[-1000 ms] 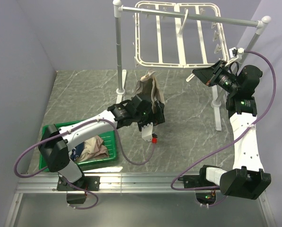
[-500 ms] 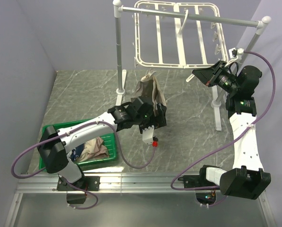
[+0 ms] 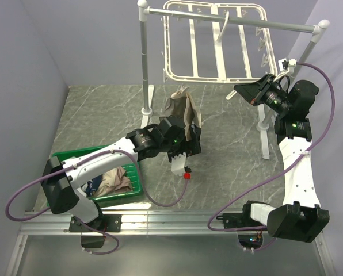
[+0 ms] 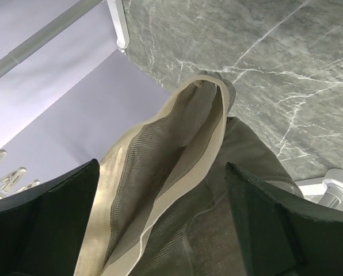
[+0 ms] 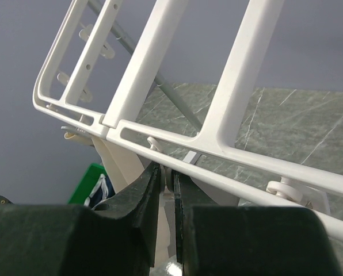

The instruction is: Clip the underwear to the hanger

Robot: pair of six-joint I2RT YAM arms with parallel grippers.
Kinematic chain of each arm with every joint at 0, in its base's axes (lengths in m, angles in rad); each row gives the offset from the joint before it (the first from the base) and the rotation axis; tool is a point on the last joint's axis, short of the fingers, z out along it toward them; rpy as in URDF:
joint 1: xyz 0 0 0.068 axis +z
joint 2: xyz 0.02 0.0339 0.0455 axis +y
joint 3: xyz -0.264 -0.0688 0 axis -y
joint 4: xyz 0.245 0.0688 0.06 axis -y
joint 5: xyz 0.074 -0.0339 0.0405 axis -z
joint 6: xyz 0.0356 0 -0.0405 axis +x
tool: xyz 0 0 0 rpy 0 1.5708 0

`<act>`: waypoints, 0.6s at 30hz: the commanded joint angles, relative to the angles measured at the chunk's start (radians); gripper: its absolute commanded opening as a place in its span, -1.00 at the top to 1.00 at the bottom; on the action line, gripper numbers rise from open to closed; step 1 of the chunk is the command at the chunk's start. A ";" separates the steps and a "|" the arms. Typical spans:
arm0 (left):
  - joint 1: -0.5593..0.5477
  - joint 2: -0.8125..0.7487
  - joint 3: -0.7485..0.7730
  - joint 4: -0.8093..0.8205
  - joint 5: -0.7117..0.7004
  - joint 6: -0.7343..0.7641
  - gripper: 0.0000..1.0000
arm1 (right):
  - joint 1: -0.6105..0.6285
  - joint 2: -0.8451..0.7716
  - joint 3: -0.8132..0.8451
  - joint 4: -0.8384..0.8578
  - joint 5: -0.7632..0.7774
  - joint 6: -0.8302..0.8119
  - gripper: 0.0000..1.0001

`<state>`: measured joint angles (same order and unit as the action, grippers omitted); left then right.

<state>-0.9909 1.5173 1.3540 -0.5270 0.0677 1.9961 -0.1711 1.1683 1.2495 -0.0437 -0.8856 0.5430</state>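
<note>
From overhead I see the underwear dangling just above the middle of the bench, its top gathered right below the 7 o'clock corner of the hanger. At that size I cannot tell whether a clip is biting it. The hanger hangs at 12 o'clock on the white pole rack. My left hand sits just below the fabric, at its 6 o'clock. Only the left wrist camera shows me that its fingers stand wide apart, with the taupe cloth and its beige waistband rising between them. I cannot say whether either finger touches the cloth. That camera also catches a few spare clips at 9 o'clock. My right hand is at 2 o'clock by the hanger's near-right corner. The right wrist camera adds what the overhead cannot: the fingers are closed to a thin slit on a clip hanging from the frame's lower rail. The green basket with the other garments sits at 8 o'clock.
</note>
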 commanded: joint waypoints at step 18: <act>-0.006 0.089 0.095 -0.007 0.032 0.487 -0.89 | -0.004 0.005 -0.021 -0.027 -0.061 0.000 1.00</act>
<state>-0.9920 1.5902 1.3972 -0.5194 0.0830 1.9965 -0.1711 1.1683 1.2488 -0.0437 -0.8883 0.5495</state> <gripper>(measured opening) 0.948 0.174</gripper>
